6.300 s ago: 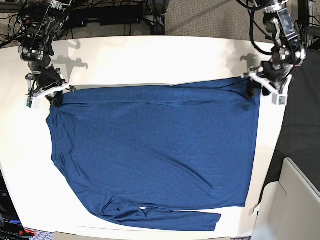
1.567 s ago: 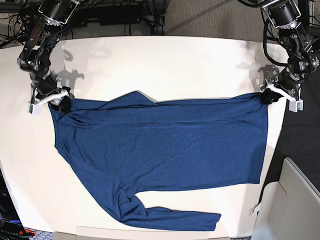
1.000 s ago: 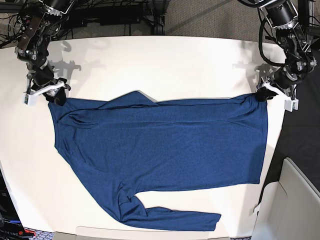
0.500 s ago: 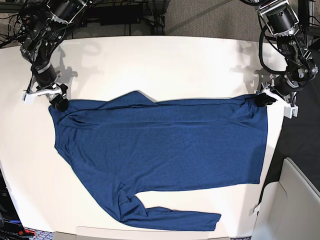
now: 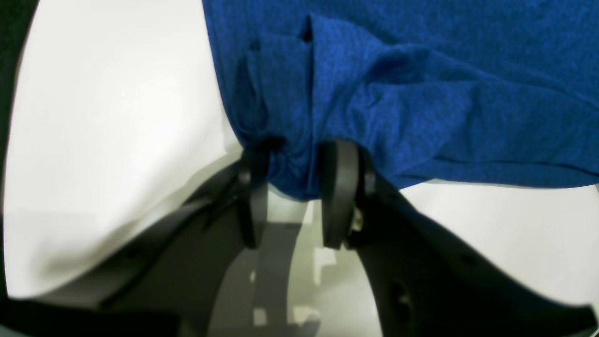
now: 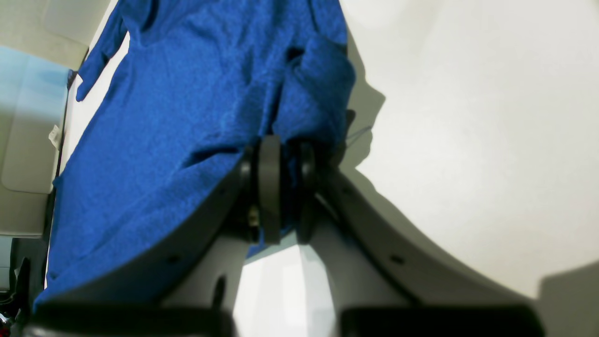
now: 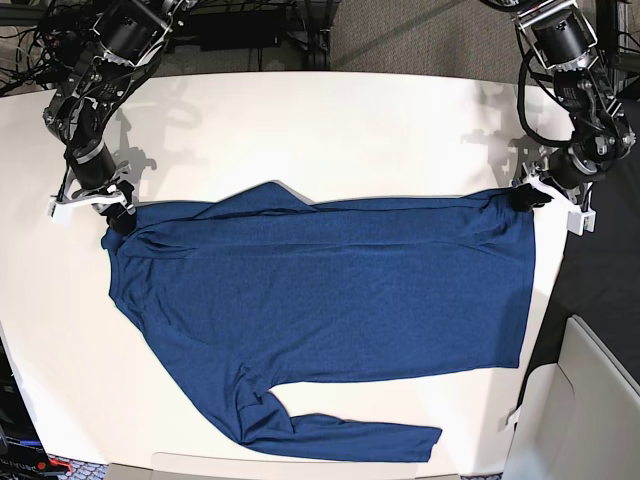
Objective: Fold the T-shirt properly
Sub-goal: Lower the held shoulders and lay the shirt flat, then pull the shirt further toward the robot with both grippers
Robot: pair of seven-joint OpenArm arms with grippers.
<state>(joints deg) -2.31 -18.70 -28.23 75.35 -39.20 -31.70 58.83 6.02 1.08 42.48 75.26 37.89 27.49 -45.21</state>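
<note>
The dark blue T-shirt [image 7: 320, 290] lies spread on the white table, one long sleeve [image 7: 350, 436] trailing along the near edge. At its far right corner my left gripper [image 7: 522, 197] is partly open around it. In the left wrist view a thick bunch of the T-shirt [image 5: 421, 70] sits between the fingers of the left gripper [image 5: 295, 150]. At the shirt's far left corner is my right gripper [image 7: 117, 220]. The right wrist view shows the right gripper [image 6: 288, 145] with its fingers close together, pinching a fold of the T-shirt [image 6: 187, 93].
The white table [image 7: 330, 130] has bare surface behind the shirt. A dark floor strip [image 7: 600, 300] runs past the table's right edge, with a beige bin [image 7: 590, 400] at the lower right. Cables and arm bases crowd the far corners.
My right gripper has moved slightly right and toward the near side with the shirt's left corner, and its fingers have opened slightly. The left gripper has barely shifted.
</note>
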